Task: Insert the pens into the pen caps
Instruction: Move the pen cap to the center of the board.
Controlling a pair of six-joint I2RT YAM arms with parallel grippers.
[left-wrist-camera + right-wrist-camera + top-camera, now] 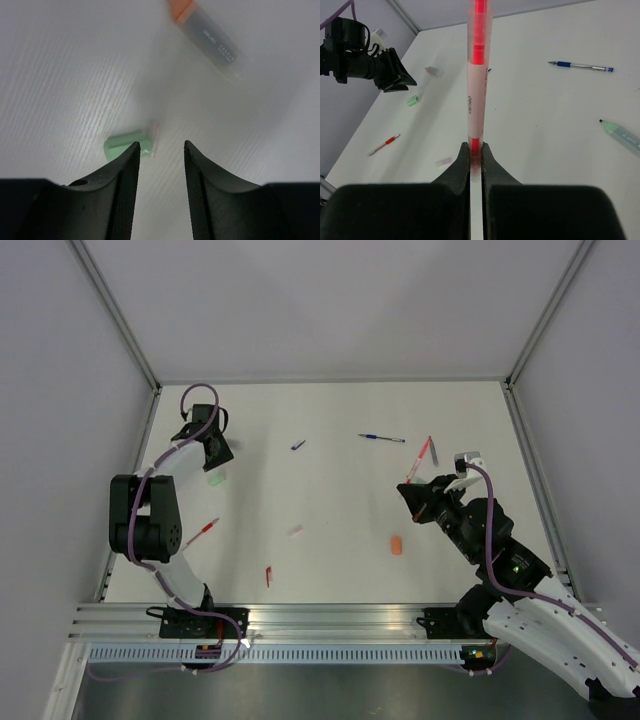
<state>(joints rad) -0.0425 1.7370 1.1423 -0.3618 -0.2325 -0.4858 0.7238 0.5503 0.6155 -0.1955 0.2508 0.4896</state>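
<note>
High above the near edge, a fixed camera looks down on the whole white table [330, 510]. The left wrist camera is very close to the tabletop, facing down past the left gripper [160, 146] at the bottom of its frame, with a mint green cap [124, 145] low and left of centre. The right wrist camera sits higher and looks low across the table over the right gripper [476, 148] at bottom centre, the red pen [477, 75] running up the middle. All three views share that cap. The overhead and right wrist views also share a blue pen [582, 65], at upper right here, and the left gripper, at upper left.
</note>
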